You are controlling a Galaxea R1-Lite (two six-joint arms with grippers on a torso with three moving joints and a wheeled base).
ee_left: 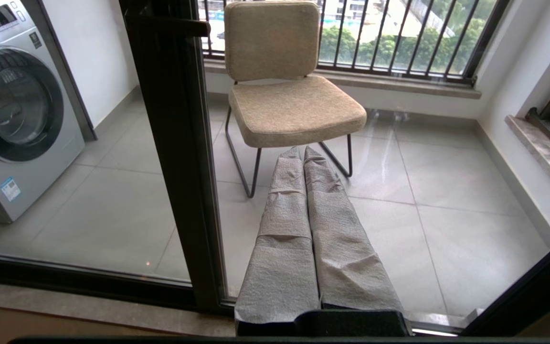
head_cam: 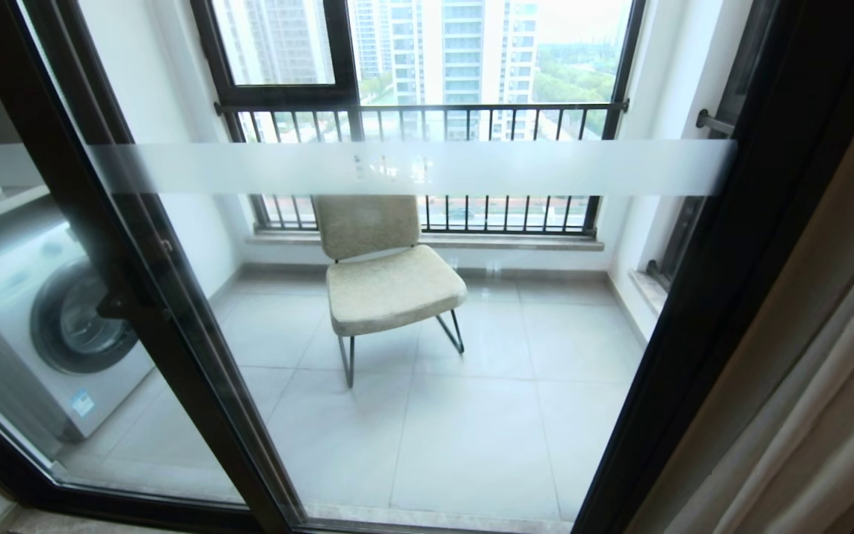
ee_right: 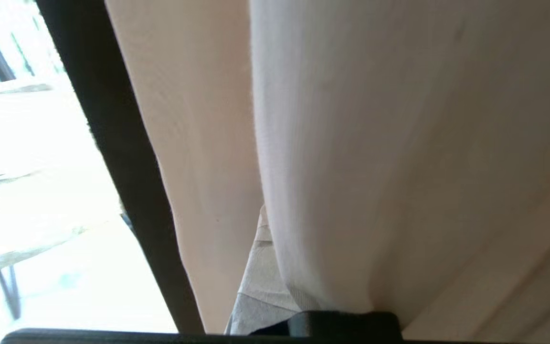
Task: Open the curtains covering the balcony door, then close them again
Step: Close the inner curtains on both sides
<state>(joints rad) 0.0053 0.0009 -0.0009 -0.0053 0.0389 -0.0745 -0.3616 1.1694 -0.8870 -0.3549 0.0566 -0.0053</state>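
We have the right gripper (ee_right: 275,267) closed on a fold of the curtains (ee_right: 375,143) beside the door (head_cam: 738,245) frame; soft, light cloth, likely to slip. Left gripper (ee_left: 303,157) shut, empty.

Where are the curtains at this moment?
The curtains hang bunched at the head view's right edge, beside the balcony door frame, folds wrapped over the shut right gripper.

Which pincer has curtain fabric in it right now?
The right pincer, shut on the curtains. The left pincer is shut on nothing, pointing at the chair.
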